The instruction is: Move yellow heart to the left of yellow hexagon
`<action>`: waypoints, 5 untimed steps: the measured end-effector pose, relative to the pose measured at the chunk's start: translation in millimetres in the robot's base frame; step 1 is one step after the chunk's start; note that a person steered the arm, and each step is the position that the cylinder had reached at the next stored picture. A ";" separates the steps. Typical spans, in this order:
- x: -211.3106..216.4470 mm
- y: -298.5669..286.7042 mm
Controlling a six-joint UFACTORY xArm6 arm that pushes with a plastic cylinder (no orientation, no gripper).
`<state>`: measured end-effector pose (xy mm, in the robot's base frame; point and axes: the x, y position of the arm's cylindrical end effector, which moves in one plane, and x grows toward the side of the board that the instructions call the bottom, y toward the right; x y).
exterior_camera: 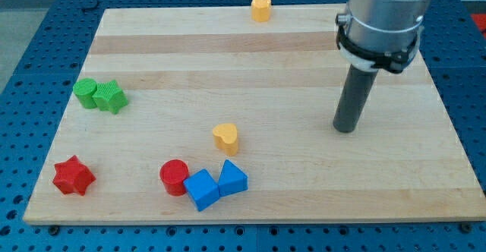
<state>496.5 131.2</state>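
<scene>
The yellow heart (225, 137) lies on the wooden board, a little below the middle. The yellow hexagon (261, 8) sits at the board's top edge, above and slightly right of the heart. My tip (345, 129) rests on the board at the view's right, well to the right of the heart and far below the hexagon. It touches no block.
A red cylinder (174, 177), a blue cube (201, 189) and a blue triangular block (231, 179) cluster just below the heart. A green cylinder (86, 92) and green star (111, 96) sit at the left. A red star (74, 176) lies at the bottom left.
</scene>
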 end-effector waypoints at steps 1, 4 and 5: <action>29.5 -15.5; 36.3 -126.7; 34.8 -162.7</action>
<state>531.3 -31.5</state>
